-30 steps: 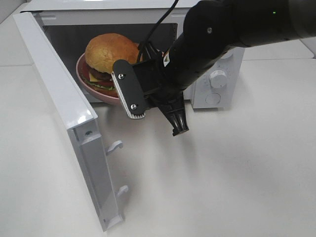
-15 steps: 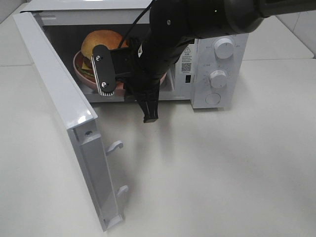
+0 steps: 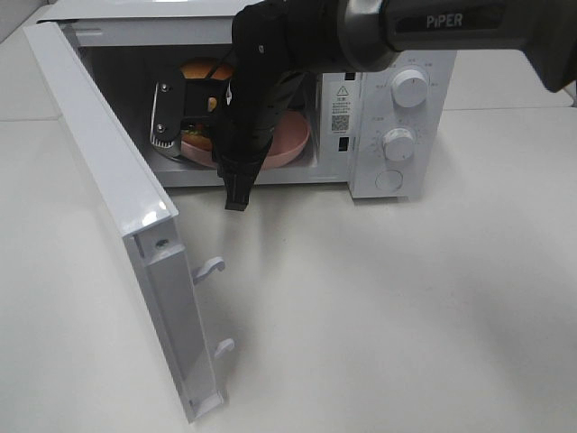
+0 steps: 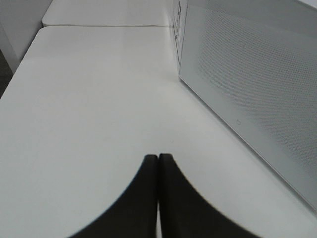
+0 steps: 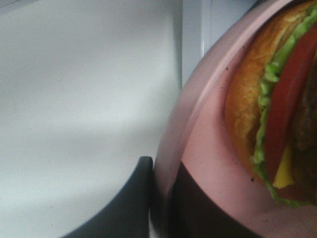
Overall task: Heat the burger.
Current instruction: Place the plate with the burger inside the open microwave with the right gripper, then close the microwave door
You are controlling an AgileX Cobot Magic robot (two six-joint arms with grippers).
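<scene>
The burger (image 5: 277, 109), with its golden bun, green lettuce, red tomato and yellow cheese, lies on a round pink plate (image 5: 208, 148). My right gripper (image 5: 159, 184) is shut on the plate's rim, one finger on each side. In the high view the burger (image 3: 196, 69) and plate (image 3: 293, 137) are inside the open microwave (image 3: 397, 99), mostly hidden behind my right arm (image 3: 261, 90). My left gripper (image 4: 158, 159) is shut and empty, low over the white table.
The microwave door (image 3: 108, 180) swings wide open to the left, with its latch hooks (image 3: 209, 268) facing the table. In the left wrist view the door (image 4: 247, 94) stands close beside my left gripper. Two knobs (image 3: 410, 88) sit on the microwave's right panel.
My right arm has carried the plate and burger deeper into the microwave cavity. The door has not moved.
</scene>
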